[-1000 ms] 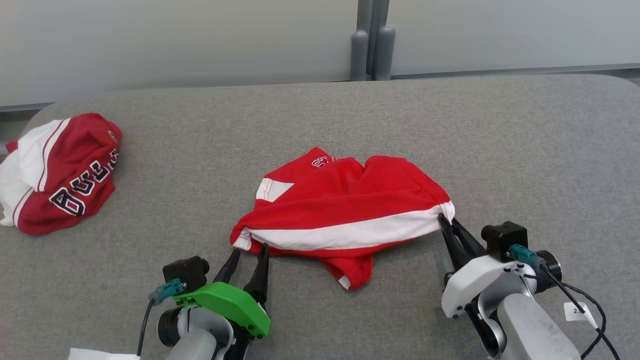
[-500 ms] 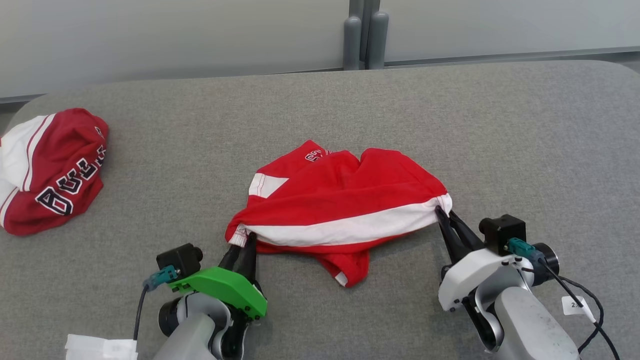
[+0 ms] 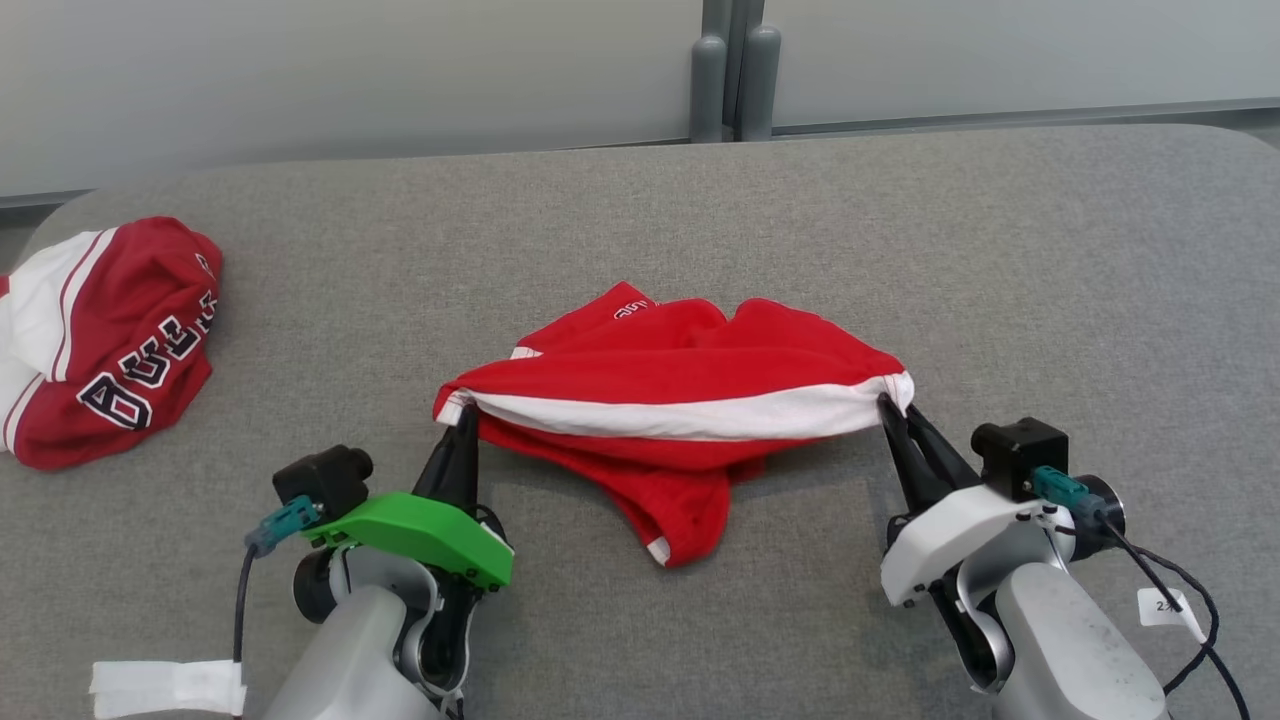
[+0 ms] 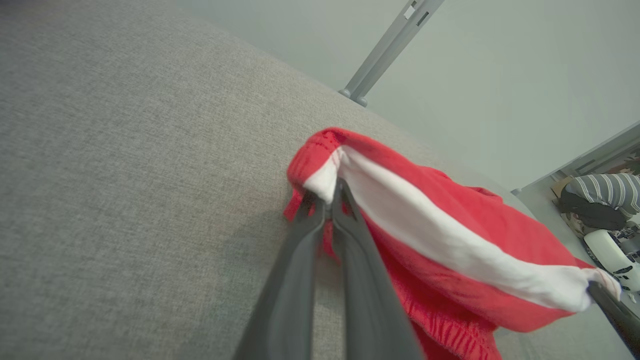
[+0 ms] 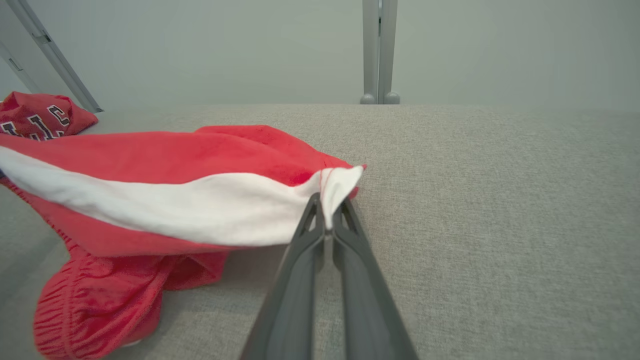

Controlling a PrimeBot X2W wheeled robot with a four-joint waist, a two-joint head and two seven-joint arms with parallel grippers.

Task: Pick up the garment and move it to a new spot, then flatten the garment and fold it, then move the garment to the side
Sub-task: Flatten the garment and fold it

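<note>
The garment is a red piece of sportswear with a white stripe, stretched between my two grippers above the grey table. My left gripper is shut on the garment's left end, where the white stripe begins. At the stripe's right end my right gripper is shut on the garment too. A loose red part hangs down and trails on the table. In the right wrist view the garment stretches away to the left from the fingers. The left wrist view shows the left gripper pinching the white corner.
A second red and white garment with dark lettering lies crumpled at the table's far left edge. A grey post stands behind the table against a pale wall. White tape is stuck to the cable beside the left forearm.
My left gripper has closed on the garment's left end and lifted it. The garment now hangs taut between both grippers, and the head view has shifted a little.
</note>
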